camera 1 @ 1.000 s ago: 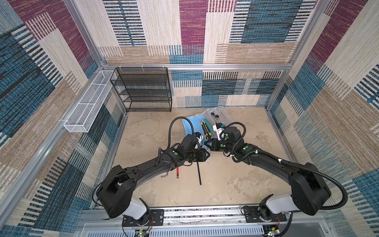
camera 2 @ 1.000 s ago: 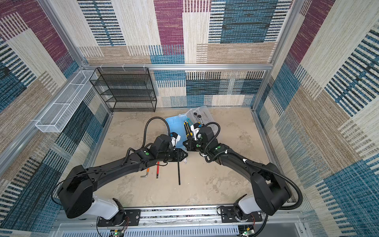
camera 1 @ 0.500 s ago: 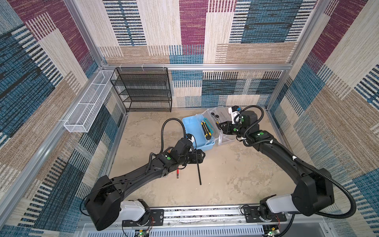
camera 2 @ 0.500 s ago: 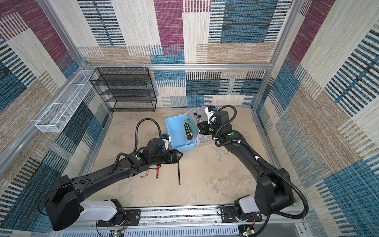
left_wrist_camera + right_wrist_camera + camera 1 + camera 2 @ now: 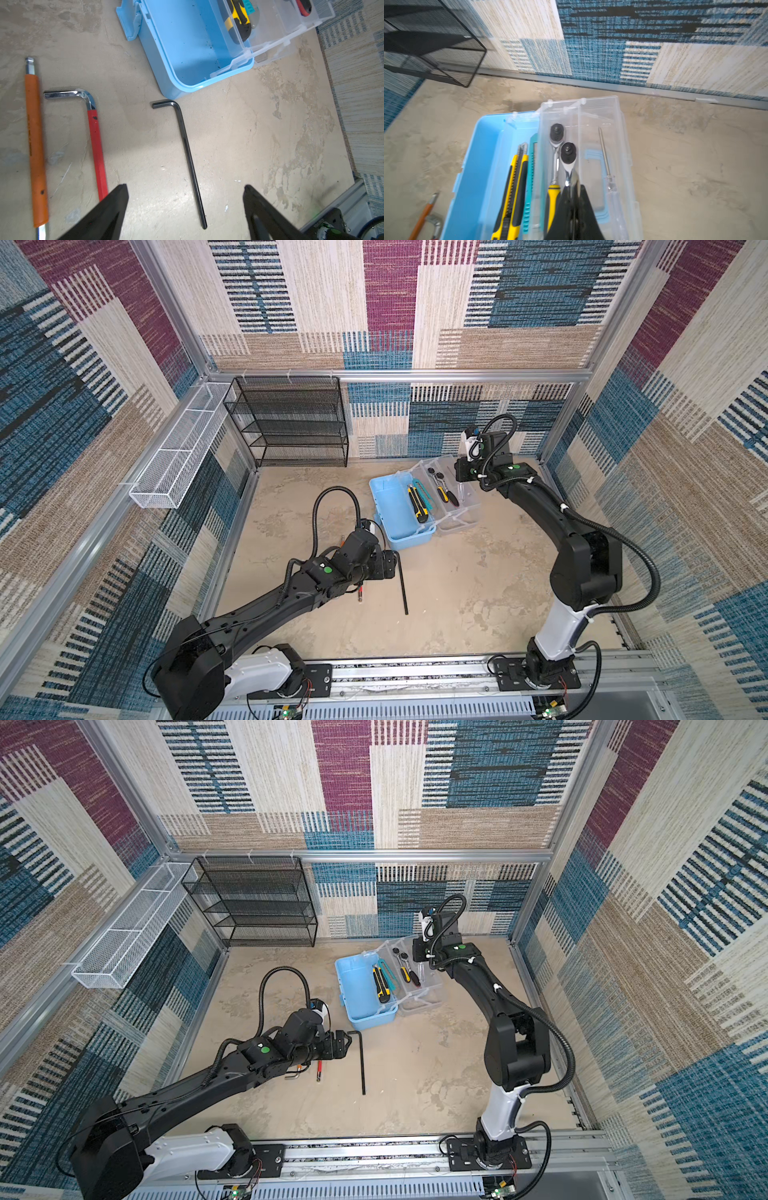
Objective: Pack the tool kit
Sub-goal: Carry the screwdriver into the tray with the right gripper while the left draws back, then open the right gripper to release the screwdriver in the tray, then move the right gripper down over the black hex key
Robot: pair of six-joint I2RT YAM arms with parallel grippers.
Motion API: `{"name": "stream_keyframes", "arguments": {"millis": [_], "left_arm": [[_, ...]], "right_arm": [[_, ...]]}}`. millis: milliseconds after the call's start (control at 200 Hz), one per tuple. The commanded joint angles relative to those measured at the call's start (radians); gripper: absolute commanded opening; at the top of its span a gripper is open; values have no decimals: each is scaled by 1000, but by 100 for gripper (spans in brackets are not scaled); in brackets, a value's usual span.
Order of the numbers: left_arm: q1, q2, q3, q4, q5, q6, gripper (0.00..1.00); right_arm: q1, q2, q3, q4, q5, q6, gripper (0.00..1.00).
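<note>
Left gripper (image 5: 185, 185) widened — right gripper (image 5: 574, 180) withdrew.

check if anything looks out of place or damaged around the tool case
Nothing looks damaged or spilled. The only strays are three hex keys lying loose on the table beside the open light-blue case: a black hex key nearest its corner, then a red-sleeved hex key and an orange-sleeved hex key, roughly parallel.

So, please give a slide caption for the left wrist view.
Open left gripper over the black hex key, red hex key and orange hex key beside it, light-blue case nearby.
</note>
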Motion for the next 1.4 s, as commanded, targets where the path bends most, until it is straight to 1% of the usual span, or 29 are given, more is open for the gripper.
{"name": "stream_keyframes", "arguments": {"millis": [0,215,436,561,631,721,776,801,917,1017,1122,1202,1332,1397], "left_arm": [[7,-16,-12,-29,-29,8,91],[22,-32,-32,-30,-26,0,91],[30,-44,-35,-58,-43,-6,91],[41,-60,-39,-84,-60,-12,92],[48,-67,-44,-96,-65,-18,93],[58,-73,-51,-105,-67,-28,93],[65,-73,-55,-111,-66,-36,92],[69,-74,-56,-113,-65,-39,92],[86,-67,-67,-119,-53,-50,90],[103,-59,-70,-131,-51,-54,86],[122,-51,-74,-137,-44,-46,84],[137,-41,-79,-136,-45,-44,83],[160,-23,-81,-123,-27,-48,83],[166,-16,-80,-118,-20,-44,83]], "right_arm": [[1,47,56,-29,84,-72,0],[1,114,111,-57,126,-99,0],[1,159,112,-65,120,-94,3],[0,169,113,-65,123,-91,12],[1,169,113,-62,126,-88,23],[0,163,114,-64,126,-77,28],[1,154,114,-62,120,-68,38],[0,149,113,-62,117,-63,42],[0,111,111,-63,104,-40,51],[2,61,89,-62,86,-13,55],[7,-11,22,-50,77,32,57],[34,-97,-100,1,75,73,58],[125,-250,-310,99,107,157,60],[182,-315,-402,135,144,206,62]]}}
